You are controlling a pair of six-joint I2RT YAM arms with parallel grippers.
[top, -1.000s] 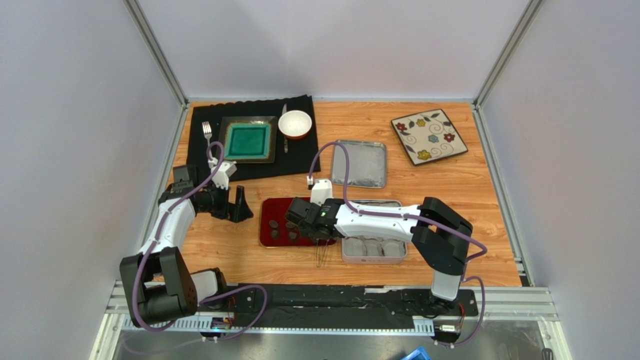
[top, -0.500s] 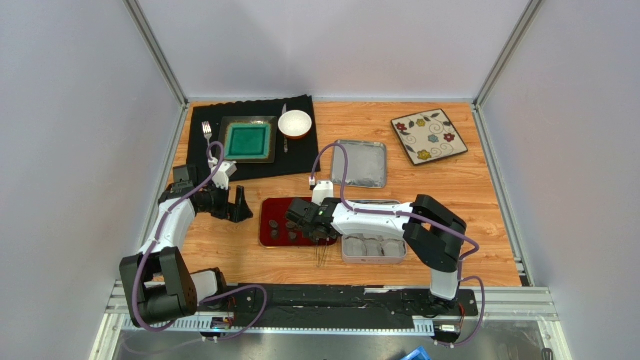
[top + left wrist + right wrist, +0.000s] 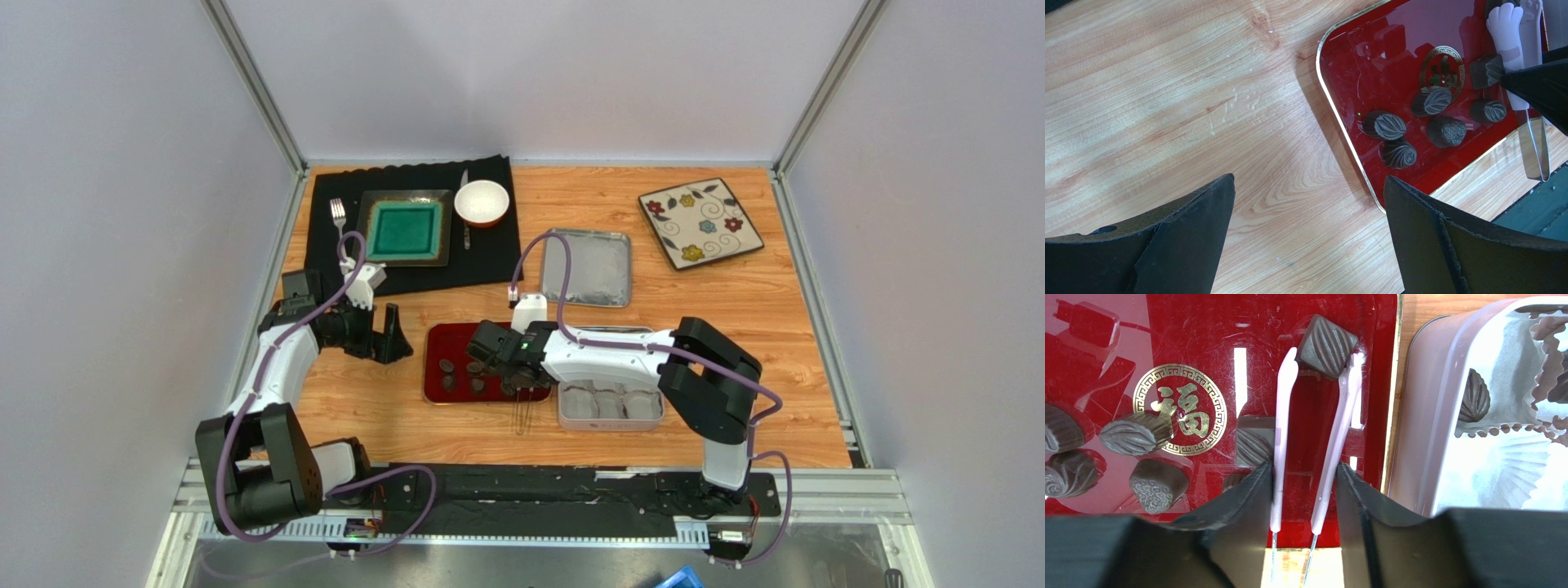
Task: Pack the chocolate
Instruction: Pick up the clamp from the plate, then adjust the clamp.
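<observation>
Several dark chocolate pieces (image 3: 1134, 433) lie on the red tray (image 3: 432, 368). Over the tray's right half, my right gripper (image 3: 1306, 474) is shut on a pair of pale-tipped tongs (image 3: 1281, 416). The tong tips pinch a square ridged chocolate (image 3: 1326, 346) that rests on the tray. The open tin (image 3: 1425, 416) stands right of the tray, lined with white paper cups (image 3: 1517, 459), and one ridged chocolate (image 3: 1476, 398) sits in a cup. My left gripper (image 3: 1309, 208) hangs open over bare wood left of the tray (image 3: 1339, 116), holding nothing.
The tin's lid (image 3: 586, 268) lies behind the tin (image 3: 610, 392). A black mat (image 3: 331, 263) at the back left carries a green square plate (image 3: 405, 229), a fork and a white bowl (image 3: 481, 202). A flowered plate (image 3: 699, 222) sits at the back right.
My right gripper's jaws have squeezed the tongs narrower, bringing their tips onto the square chocolate, and the arm has shifted slightly left. The left arm has not moved.
</observation>
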